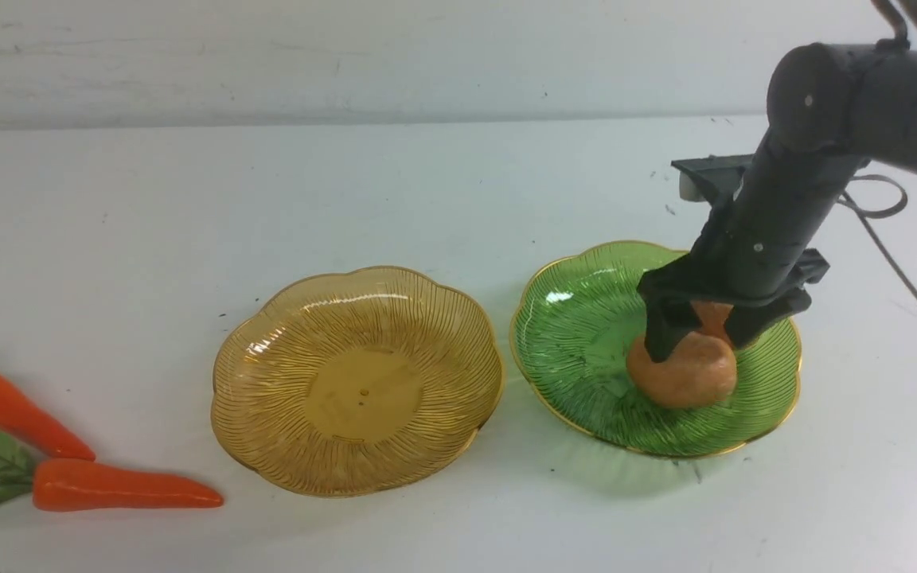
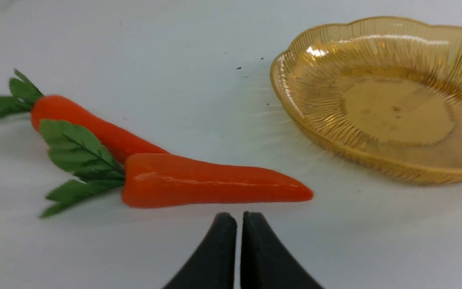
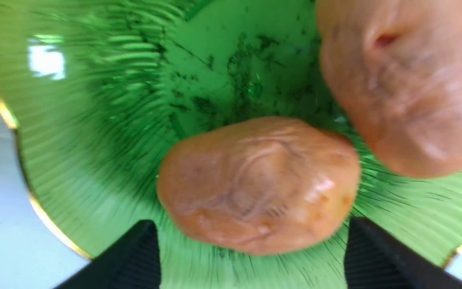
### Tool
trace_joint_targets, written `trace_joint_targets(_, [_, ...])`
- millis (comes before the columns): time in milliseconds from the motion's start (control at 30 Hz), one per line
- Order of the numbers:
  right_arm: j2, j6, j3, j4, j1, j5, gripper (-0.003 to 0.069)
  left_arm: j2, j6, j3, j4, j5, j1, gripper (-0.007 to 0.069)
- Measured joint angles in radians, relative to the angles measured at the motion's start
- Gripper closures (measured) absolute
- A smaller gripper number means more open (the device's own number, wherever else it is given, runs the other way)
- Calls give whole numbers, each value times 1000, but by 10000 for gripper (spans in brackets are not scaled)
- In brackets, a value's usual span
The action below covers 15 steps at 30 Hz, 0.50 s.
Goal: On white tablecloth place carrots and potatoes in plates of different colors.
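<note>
**A:** The right gripper [image 1: 699, 344] is low over the green plate [image 1: 578, 318] with its jaws spread wide, one finger on either side of a potato [image 3: 259, 184].

**B:** Is it gripping it?

**A:** No. The wrist camera shows green plate between the potato and one finger, and the potato sits on the ribbed bottom. A second potato [image 3: 403, 88] lies just beside it in the same plate.

**B:** And the yellow plate [image 1: 267, 414]?

**A:** It's just left of the green one on the white tablecloth [image 1: 458, 183]. The rims are near but apart.

**B:** What about the far left?

**A:** There the front carrot [image 1: 124, 487] lies on the cloth, its tip toward the yellow plate. The back carrot [image 1: 17, 414] slants behind it, with its tip close to the front one's leaves. I can't tell whether they touch.

**B:** And the left gripper [image 2: 239, 218]?

**A:** It's pinched shut, fingertips together, held well above the table on the near side of the front carrot and not touching it.
</note>
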<state>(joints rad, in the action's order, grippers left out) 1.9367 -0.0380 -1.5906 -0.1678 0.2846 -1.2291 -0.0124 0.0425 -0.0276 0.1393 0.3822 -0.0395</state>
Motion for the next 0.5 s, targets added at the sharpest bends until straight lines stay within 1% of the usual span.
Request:
trace_joint_targets(67, [-74,1,7,0,0,0,176,0,130,0,178,1,0,617])
trace_joint_targets(100, [-116,2,17,-1,0,0,218,0,179,0,278,1,0,617])
trace_joint_targets(167, [-203,2,43,-6,0,0,298,0,276,0,437,1,0,617])
trace_joint_targets(233, [-308,-2,87,-8,0,-1,384,0,324,0,565,0,0,617])
trace_joint_targets(267, [-330,-6,104,-8,0,-1,412,0,346,0,630,0,0,617])
trace_joint_targets(333, [-406,-14,150,-6,0,-4,475,0,365,0,721,-6,0,617])
trace_joint_targets(433, [-502,-22,221,8,0,-9,550,0,364,0,802,-37,0,617])
trace_joint_targets(467, [-562,-25,260,22,0,-12,594,0,364,0,831,-61,0,617])
trace_joint_targets(500, [-602,-26,292,33,0,-14,620,0,362,0,852,-83,0,617])
